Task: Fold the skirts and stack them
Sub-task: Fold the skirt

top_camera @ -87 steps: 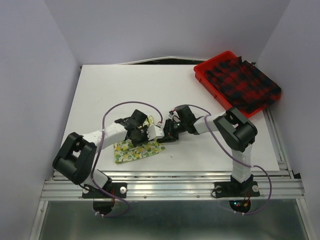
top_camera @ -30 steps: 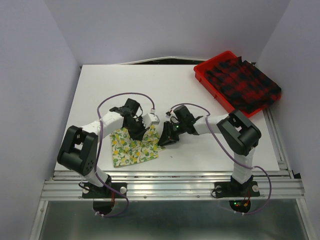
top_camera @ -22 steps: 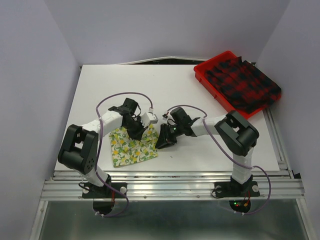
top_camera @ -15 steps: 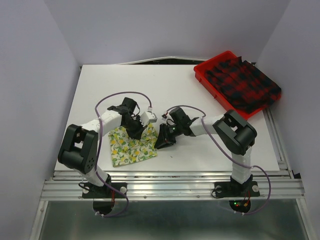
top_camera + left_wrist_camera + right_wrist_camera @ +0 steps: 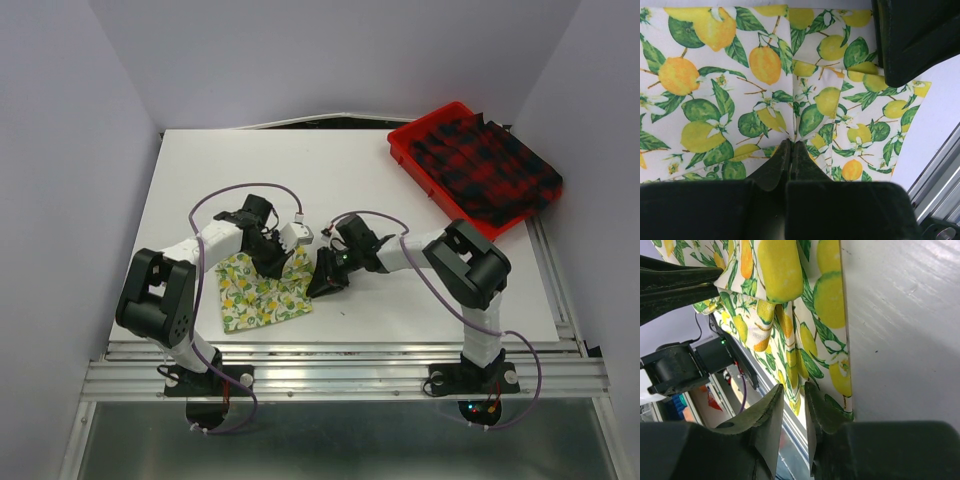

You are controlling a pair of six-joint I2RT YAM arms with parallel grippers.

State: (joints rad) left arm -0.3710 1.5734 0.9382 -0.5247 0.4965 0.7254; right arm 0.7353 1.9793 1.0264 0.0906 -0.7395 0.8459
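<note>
A cream-yellow lemon-print cloth skirt (image 5: 258,300) lies rumpled on the white table (image 5: 400,300), near its front edge between the two arms. A red-and-black plaid pleated skirt (image 5: 490,170) fills a red plastic tray (image 5: 428,116) at the far right corner and spills over its right rim. Only the overhead view shows the tray and the plaid. The wrist views show the lemon print, overlapping layers and creases close up. The left fingers (image 5: 791,150) are closed tight, pinching a raised crease of the lemon skirt. The right fingers (image 5: 792,389) stand narrowly apart, closing on a bunched edge fold of the same skirt.
</note>
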